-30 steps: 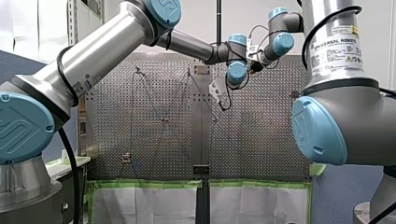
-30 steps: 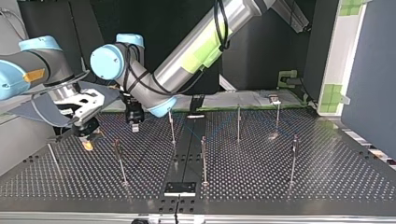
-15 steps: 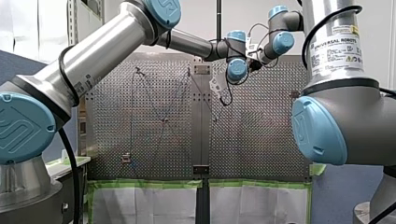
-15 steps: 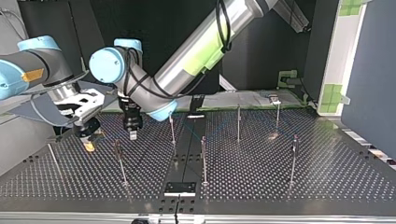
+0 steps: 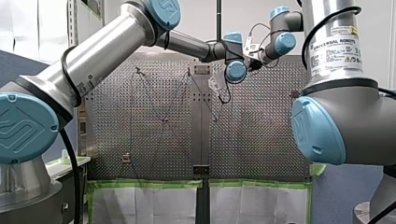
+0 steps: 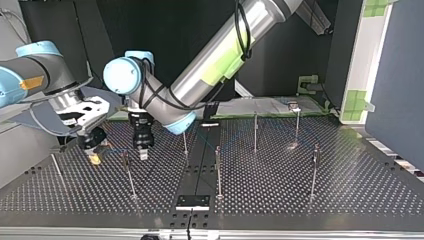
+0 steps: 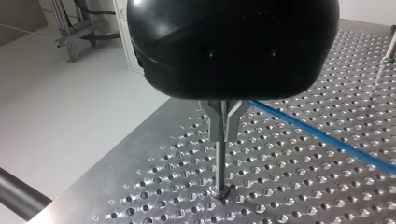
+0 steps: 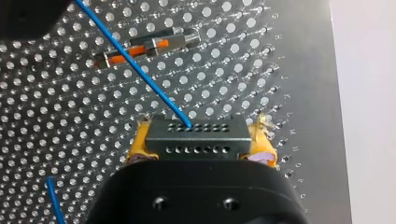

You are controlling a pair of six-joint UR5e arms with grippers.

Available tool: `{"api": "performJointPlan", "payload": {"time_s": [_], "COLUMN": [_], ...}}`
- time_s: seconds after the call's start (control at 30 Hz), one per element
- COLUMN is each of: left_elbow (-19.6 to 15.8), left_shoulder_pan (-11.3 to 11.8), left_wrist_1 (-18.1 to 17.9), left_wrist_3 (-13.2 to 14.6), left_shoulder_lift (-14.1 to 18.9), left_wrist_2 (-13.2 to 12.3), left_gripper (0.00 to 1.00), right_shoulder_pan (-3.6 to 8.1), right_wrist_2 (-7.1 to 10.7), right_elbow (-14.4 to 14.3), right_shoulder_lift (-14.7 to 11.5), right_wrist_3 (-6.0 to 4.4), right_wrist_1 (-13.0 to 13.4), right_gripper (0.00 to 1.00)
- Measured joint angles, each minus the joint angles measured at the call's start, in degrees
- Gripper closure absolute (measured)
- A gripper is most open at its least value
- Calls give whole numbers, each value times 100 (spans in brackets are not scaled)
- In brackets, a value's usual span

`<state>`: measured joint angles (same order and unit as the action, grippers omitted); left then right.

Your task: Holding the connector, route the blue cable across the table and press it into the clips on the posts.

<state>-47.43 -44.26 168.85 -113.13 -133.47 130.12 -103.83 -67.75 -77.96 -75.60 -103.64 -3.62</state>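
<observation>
Desk [image 6: 350, 190]: perforated metal plate, slim upright posts [image 6: 218, 172]; right tool [image 8: 198, 145], yellow pads [image 8: 137, 151] clamping grey connector [image 8: 196, 133]; left tool [image 7: 223, 125], fingers [image 7: 215, 122] pinched together.

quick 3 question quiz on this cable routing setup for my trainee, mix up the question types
1. True or false: my right gripper has its fingers shut on the connector.
2. In the left wrist view, what stands just under my left gripper? A) a post B) a screwdriver C) a cup
3. Fill in: the cable leaving the connector is ____ in colour.

Key: 1 true; 2 A; 3 blue.
</observation>
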Motion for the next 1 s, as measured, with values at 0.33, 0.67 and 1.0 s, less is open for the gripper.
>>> {"api": "performJointPlan", "payload": {"time_s": [0.33, 0.67, 1.0], "left_elbow": [-119, -149, -151], "left_shoulder_pan": [149, 256, 287], "left_wrist_1": [-248, -460, -461], "left_wrist_3": [104, 172, 160], "left_shoulder_lift": [-89, -121, -119], "left_wrist_2": [-181, -232, -343], "left_gripper": [93, 93, 75], "right_shoulder_pan": [74, 151, 51], "right_wrist_2": [118, 244, 162], "right_elbow": [12, 45, 15], "right_shoulder_lift": [19, 44, 23], "right_wrist_3": [-53, -109, -99], "right_wrist_1": [91, 212, 162], "right_gripper": [100, 100, 100]}}
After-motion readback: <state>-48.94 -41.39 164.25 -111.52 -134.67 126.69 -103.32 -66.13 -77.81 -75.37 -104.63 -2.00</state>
